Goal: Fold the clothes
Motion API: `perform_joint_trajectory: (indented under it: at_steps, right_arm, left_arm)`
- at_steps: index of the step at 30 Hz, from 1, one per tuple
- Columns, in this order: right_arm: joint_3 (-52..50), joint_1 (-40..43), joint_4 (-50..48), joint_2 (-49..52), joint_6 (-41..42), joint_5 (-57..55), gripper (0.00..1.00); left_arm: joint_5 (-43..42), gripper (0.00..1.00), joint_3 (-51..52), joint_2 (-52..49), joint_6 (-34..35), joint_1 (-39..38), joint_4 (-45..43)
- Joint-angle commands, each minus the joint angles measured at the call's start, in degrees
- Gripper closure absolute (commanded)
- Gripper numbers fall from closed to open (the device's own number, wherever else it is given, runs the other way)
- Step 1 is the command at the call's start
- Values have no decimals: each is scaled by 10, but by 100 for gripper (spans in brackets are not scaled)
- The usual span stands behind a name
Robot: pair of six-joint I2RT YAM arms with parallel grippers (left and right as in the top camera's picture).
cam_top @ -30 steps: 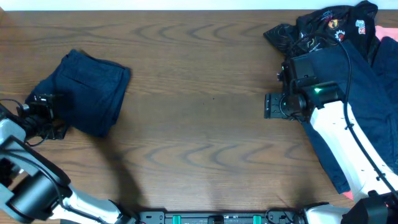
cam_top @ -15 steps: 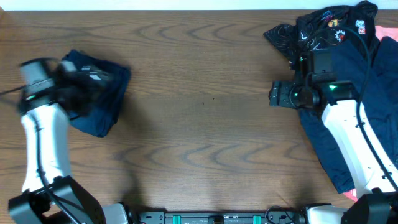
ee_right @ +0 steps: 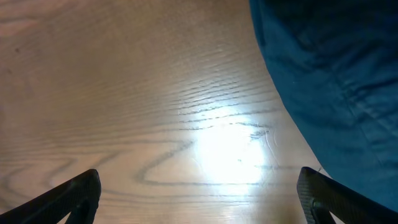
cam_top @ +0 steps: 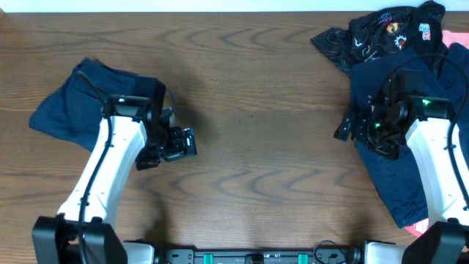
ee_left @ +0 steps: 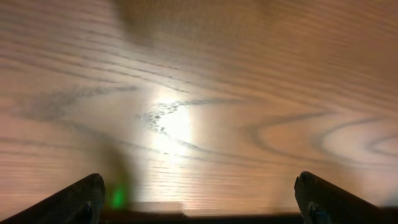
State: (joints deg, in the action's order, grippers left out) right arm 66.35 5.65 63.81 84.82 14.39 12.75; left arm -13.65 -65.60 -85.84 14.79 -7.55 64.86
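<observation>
A folded navy bundle (cam_top: 77, 106) lies at the table's left side. My left gripper (cam_top: 182, 144) is open and empty over bare wood to the bundle's right; its wrist view shows only wood between the fingertips (ee_left: 199, 202). A large unfolded navy garment (cam_top: 399, 176) lies at the right. My right gripper (cam_top: 350, 129) is open and empty at that garment's left edge. The right wrist view shows the navy cloth (ee_right: 329, 81) at upper right and wood between the fingertips (ee_right: 199, 199).
A black garment with white lines and colourful patches (cam_top: 377, 33) lies at the back right. A coral-pink garment (cam_top: 456, 51) shows at the right edge, partly under the navy one.
My left arm swung from the far left edge across the folded bundle to the wood on its right. My right gripper moved a little to the right, to the navy garment's edge.
</observation>
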Motion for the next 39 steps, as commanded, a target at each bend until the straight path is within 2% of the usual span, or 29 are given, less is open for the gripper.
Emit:
perform_joint_trajectory:
  at_steps: [1,6,13,18,22,39]
  right_arm:
    - [-21,2,-15,-47,-3,-18,1]
    - [-112,-1,-112,-198,13,-29,1]
    - [-252,-5,-224,-458,32,-104,1]
    - [-278,-5,-221,-556,34,-102,1]
    - [-278,-5,-204,-581,34,-102,1]
    - [-280,-6,-99,-584,27,-126,1]
  left_arm:
    - [65,2,32,73,5,-19,-20]
    - [96,2,105,242,18,-44,-92]
    - [144,2,181,491,18,-65,-183]
    - [143,2,181,583,18,-65,-189]
    - [143,2,181,614,18,-65,-184]
    - [143,2,181,614,18,-65,-182]
